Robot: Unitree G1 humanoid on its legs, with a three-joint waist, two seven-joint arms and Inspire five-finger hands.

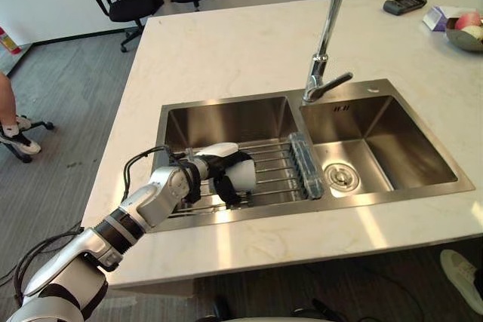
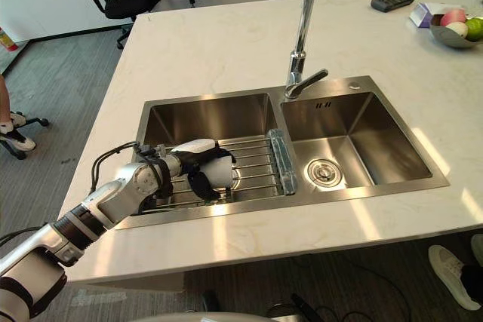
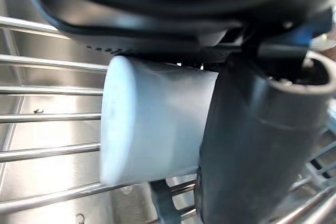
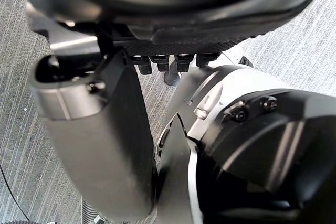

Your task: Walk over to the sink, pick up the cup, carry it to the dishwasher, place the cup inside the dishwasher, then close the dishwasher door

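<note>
One white cup (image 1: pixel 243 173) lies on its side on the wire rack (image 1: pixel 276 168) in the sink's (image 1: pixel 226 120) left basin, lower left of centre. The left robot hand (image 1: pixel 202 167) is closing around it. The right robot hand (image 4: pixel 105 145) hangs above the floor (image 4: pixel 21 103); it is open and empty.

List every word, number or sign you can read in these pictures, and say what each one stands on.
No text can be read.
Sink: small dark marks on the right basin's back wall, too small to read.
Packet on the counter: print blurred.
Dark device on the counter: no marking can be read.
Cup: plain white where it shows, no print.
</note>
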